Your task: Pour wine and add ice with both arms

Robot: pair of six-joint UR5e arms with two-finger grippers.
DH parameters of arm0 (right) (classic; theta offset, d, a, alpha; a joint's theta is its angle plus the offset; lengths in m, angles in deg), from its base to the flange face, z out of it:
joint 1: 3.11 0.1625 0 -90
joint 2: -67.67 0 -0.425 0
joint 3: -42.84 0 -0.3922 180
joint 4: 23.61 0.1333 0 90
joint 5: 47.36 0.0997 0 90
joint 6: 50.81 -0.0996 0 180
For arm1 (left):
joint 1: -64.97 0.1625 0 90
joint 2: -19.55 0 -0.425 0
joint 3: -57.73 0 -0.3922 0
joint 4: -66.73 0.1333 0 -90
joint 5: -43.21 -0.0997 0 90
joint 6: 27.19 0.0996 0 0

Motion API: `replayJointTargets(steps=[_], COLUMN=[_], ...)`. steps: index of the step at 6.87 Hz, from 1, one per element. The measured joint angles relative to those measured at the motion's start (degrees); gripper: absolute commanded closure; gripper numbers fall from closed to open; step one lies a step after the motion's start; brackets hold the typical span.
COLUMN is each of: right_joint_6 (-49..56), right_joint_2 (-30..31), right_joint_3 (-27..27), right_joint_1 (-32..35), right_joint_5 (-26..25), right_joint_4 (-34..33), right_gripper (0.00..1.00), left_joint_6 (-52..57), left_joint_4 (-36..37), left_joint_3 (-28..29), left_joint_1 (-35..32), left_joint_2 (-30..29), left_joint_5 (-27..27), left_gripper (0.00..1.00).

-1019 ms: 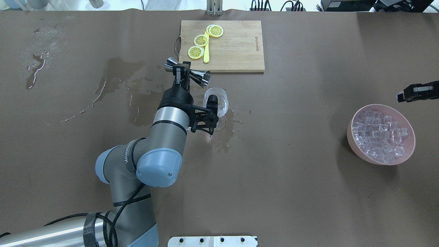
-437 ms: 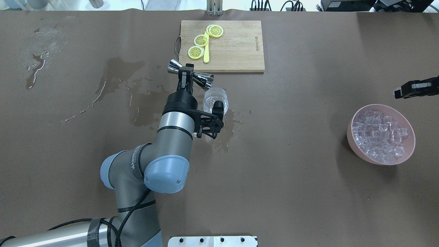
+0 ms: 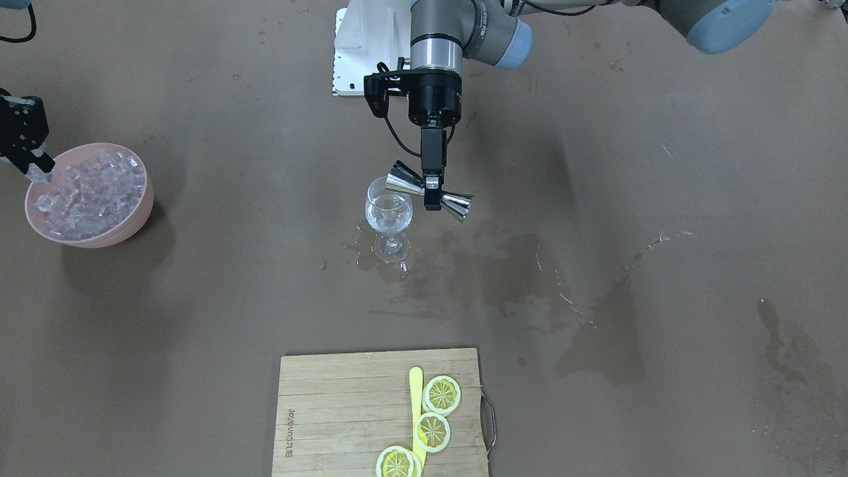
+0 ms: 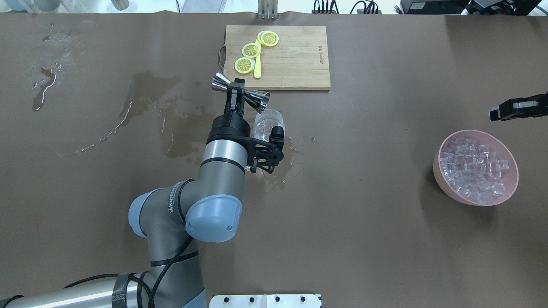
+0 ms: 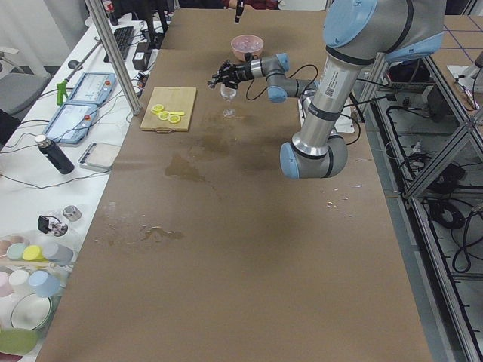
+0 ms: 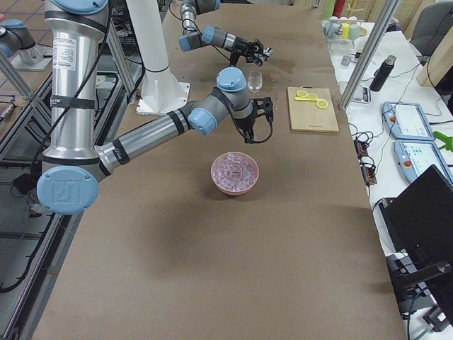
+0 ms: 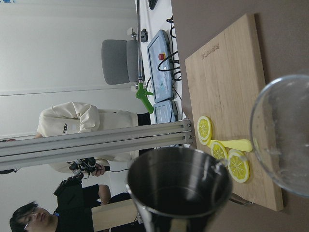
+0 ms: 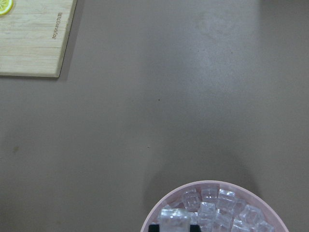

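Left claw: clamped on measuring cup, tipped sideways beside glass. Recommended: keep spout over rim, tilt slowly. Right claw: grip undeterminable.

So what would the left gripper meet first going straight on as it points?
Probably nothing on the table; the left gripper, holding the jigger, would pass above the cutting board.
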Motion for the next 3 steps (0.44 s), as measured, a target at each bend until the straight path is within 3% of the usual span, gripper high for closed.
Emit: replayJointTargets(steps=[3], right_joint_6=[0.0], right_joint_2=[-0.5], right_joint_3=[-0.2], right_joint_1=[-0.1], right_joint_5=[0.3], right_joint_4=[0.1], right_gripper=[0.82], left_joint_6=[0.3], left_joint_4=[-4.6], left_joint_3=[-1.9], left_joint_1=[0.1], left_joint_2=[0.3], left_joint_5=[0.7], left_gripper=[1.0])
